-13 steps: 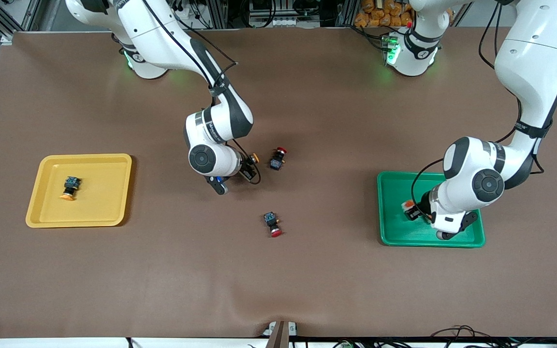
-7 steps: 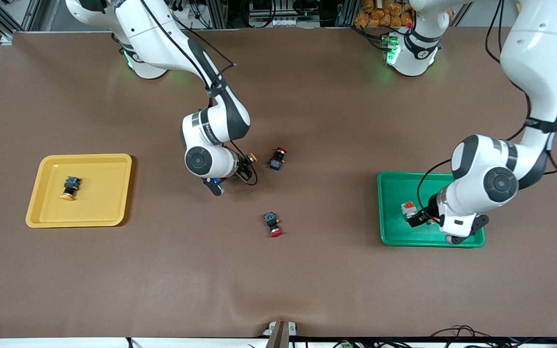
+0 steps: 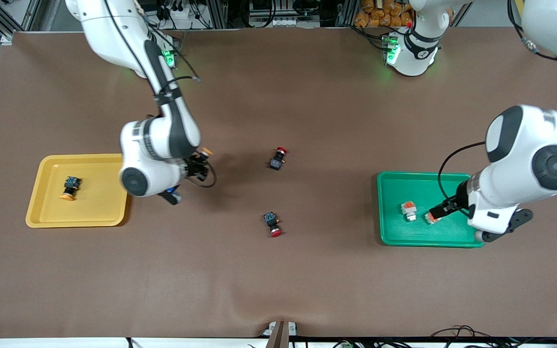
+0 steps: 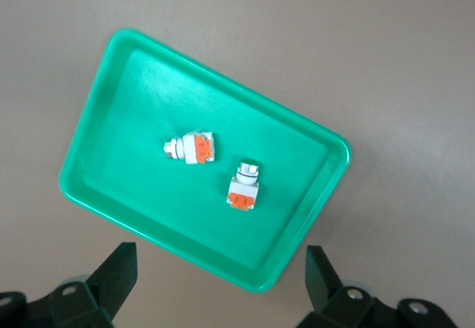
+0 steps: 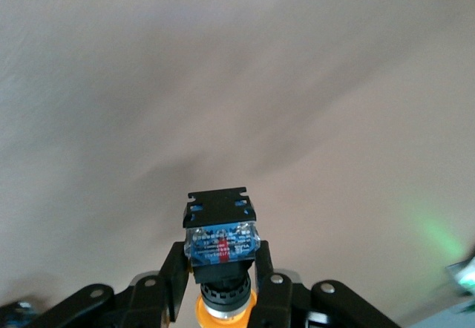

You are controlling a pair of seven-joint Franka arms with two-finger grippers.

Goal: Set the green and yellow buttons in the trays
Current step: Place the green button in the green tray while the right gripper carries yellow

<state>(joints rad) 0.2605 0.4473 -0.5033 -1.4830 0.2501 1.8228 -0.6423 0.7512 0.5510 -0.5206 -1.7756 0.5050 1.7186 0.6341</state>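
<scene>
right gripper (image 5: 220, 269) clamps yellow button (image 5: 220, 250) — left gripper (image 4: 219, 280) seemingly open

No readable text anywhere, a label strip with tiny print on the held button (image 5: 220, 243), too small to make out, faint markings on right arm's wrist band (image 3: 139, 129), illegible

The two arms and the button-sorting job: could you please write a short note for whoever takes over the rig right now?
Right gripper: shut on a yellow-capped button, in the air over bare table beside the yellow tray.
Left gripper: open and empty, above the green tray.
Done: both green-capped buttons lie in the green tray; one yellow-capped button lies in the yellow tray.
Left: set the held button in the yellow tray. The two red-capped switches mid-table stay put.
</scene>
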